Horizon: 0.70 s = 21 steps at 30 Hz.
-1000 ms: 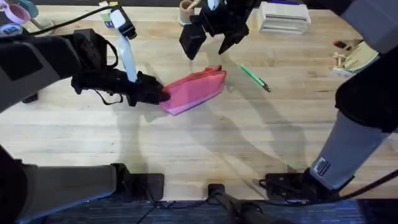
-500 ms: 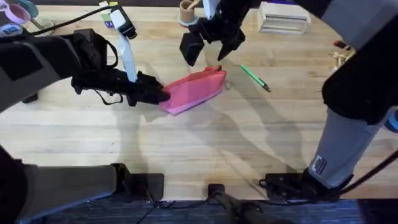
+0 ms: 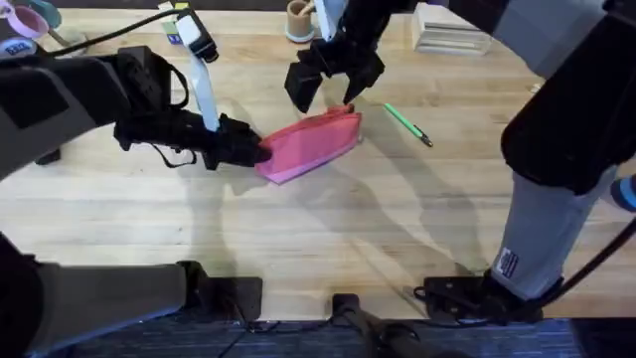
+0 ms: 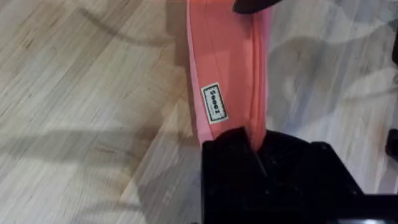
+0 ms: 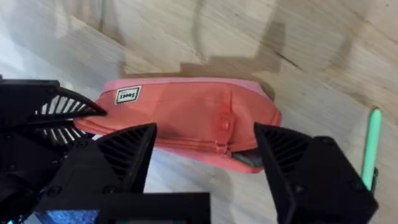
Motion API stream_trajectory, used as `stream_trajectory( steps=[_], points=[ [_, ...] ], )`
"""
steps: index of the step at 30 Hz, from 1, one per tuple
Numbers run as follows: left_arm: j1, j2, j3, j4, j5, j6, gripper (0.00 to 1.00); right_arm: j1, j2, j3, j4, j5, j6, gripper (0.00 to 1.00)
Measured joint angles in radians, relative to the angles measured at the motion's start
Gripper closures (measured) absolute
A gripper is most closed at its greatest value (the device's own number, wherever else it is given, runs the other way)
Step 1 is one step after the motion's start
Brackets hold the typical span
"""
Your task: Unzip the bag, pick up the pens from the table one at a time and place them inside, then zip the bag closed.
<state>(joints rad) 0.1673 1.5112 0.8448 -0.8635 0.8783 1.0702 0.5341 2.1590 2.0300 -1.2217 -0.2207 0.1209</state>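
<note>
The left gripper [image 3: 253, 151], black, is clenched on the near-left end of the bag [image 3: 310, 145]; in the left wrist view its 2 fingers [image 4: 273, 174] pinch the pink fabric edge, just beside a small white label [image 4: 213, 103] sewn on the bag's side. The right gripper [image 3: 320, 88] hangs over the bag's far-right end with its 2 black fingers [image 5: 124, 152] spread apart, released and holding nothing; from the right wrist view they straddle the bag [image 5: 186, 118] from above, and whether they touch it cannot be told. The bag is a pink-red pouch lying on the table [image 3: 328, 229] slightly left of the centre of the overhead frame, angled from lower left to upper right, with a lighter pink edge along its lower side. A thin green pen [image 3: 407, 125] with a dark tip lies flat on the wood just to the right of the bag, apart from it; its green barrel also shows at the right edge of the right wrist view [image 5: 371, 146]. The table is light wood with visible grain and plank seams, crossed by soft shadows of the arms. Along its top edge in the overhead view stand a white stack of boxes or papers [image 3: 452, 28] at upper right, a tan cup [image 3: 298, 18] near the top centre, and a pink cup [image 3: 28, 18] in the upper left corner. Dark cables and the 2 arm bases sit along the bottom edge.
</note>
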Motion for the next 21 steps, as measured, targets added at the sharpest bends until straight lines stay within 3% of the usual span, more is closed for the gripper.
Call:
stream_trajectory(
  steps=[9, 15, 21],
  points=[
    [0.000, 0.000, 0.000, 0.000, 0.000, 0.000, 0.959, 0.005, 0.012, 0.000, -0.003, 0.000, 0.000, 0.234],
    [0.000, 0.000, 0.000, 0.000, 0.000, 0.000, 0.959, 0.006, 0.013, 0.000, -0.010, 0.000, 0.004, 0.455],
    [0.000, 0.000, 0.000, 0.000, 0.000, 0.000, 0.959, 0.006, 0.012, -0.042, -0.005, -0.001, 0.004, 0.533]
  ],
)
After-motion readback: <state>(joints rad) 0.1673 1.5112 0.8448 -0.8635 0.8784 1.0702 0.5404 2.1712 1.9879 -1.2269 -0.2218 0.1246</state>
